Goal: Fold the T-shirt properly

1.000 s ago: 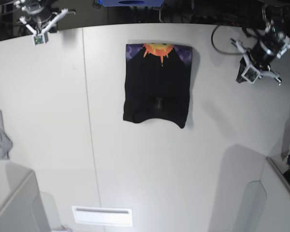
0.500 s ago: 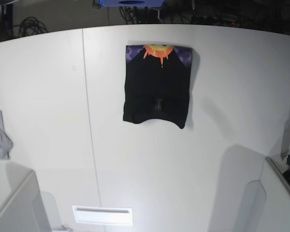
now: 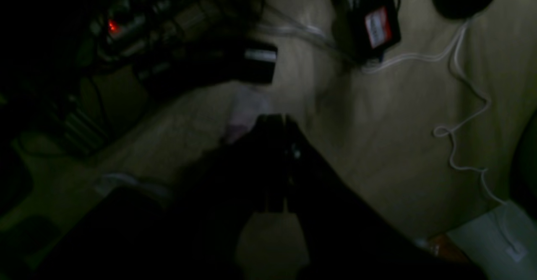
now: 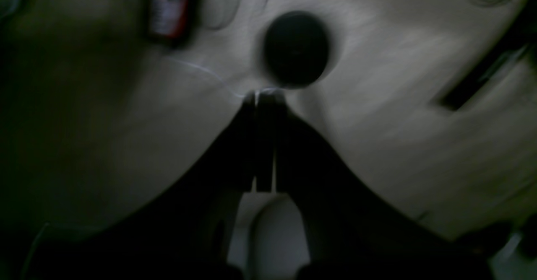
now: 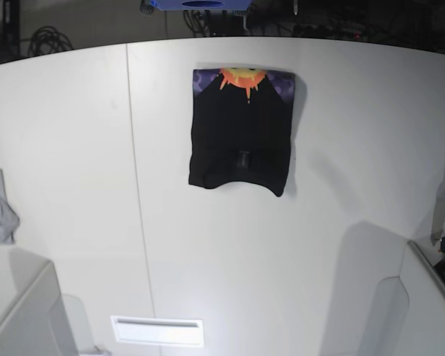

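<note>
"What had just changed?"

"Both arms had gone from the base view; a second earlier their grippers had shown at the far side, one on each side of the shirt. In its wrist view, the black, tapered left gripper (image 3: 272, 123) had its fingers together with nothing between them. The black right gripper (image 4: 266, 99) was closed and empty too. Beyond each lay a dim, cable-strewn floor (image 3: 390, 146), not the work surface."

"So what did that mean for the shirt?"

"That the folding was likely finished, I'd judge, and the arms were pulling clear. The shirt hadn't visibly moved as they left."

"Where was it, and how did it look?"

"Start nearest the base camera: a white rectangular slotted panel (image 5: 157, 331), set in the smooth white table (image 5: 230, 259). Farther up, around the middle of the table's width, lay the black cotton T-shirt with a purple and orange sun print (image 5: 241, 130), folded into a compact, flat upright rectangle. Its near edge curved inward, and the near corner on the view's right dipped lower than the other. The sides ran fairly straight, and the print sat along the far edge."

"And past that?"

"The table's rim, then a blue metal-looking bracket (image 5: 200, 4) and dark cables (image 5: 50, 41). It was neat enough, I thought, though that near edge was slightly uneven."
</note>
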Available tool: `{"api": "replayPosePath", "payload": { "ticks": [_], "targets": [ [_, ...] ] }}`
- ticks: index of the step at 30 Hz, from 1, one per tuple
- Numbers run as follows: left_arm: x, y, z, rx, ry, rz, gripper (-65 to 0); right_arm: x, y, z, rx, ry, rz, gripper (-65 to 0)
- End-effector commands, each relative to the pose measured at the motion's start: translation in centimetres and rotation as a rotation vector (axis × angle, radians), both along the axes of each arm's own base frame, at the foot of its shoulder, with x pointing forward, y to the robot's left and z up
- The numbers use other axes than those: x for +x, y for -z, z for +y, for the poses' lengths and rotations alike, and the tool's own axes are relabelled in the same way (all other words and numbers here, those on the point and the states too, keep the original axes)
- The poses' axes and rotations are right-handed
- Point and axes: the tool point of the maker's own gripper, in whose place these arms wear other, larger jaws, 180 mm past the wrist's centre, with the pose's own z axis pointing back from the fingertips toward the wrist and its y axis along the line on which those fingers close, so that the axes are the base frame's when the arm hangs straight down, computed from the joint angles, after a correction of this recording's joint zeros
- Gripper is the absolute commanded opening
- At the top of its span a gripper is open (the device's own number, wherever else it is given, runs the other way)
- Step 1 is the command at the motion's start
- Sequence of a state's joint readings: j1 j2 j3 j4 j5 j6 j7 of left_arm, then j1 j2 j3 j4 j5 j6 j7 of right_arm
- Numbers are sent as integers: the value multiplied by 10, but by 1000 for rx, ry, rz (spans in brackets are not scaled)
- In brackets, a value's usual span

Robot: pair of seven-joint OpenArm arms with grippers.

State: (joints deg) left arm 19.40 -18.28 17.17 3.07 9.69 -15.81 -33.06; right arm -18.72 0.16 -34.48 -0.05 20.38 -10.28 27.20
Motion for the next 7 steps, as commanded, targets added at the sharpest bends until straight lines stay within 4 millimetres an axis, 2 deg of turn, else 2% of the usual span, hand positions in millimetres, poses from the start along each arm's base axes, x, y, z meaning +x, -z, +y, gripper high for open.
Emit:
{"api": "replayPosePath", "payload": {
  "ticks": [1,5,7],
  "targets": [
    [-6,-3,5,8,-1,13,-650,-2,-3,8,28,-7,-32,-650],
    [8,3,4,24,-14,5,-650,10,2,-9,2,-1,-13,-650],
    [22,8,-10,1,-30,-30,-650,17,3,-14,-7,6,-1,-650]
  ]
}}
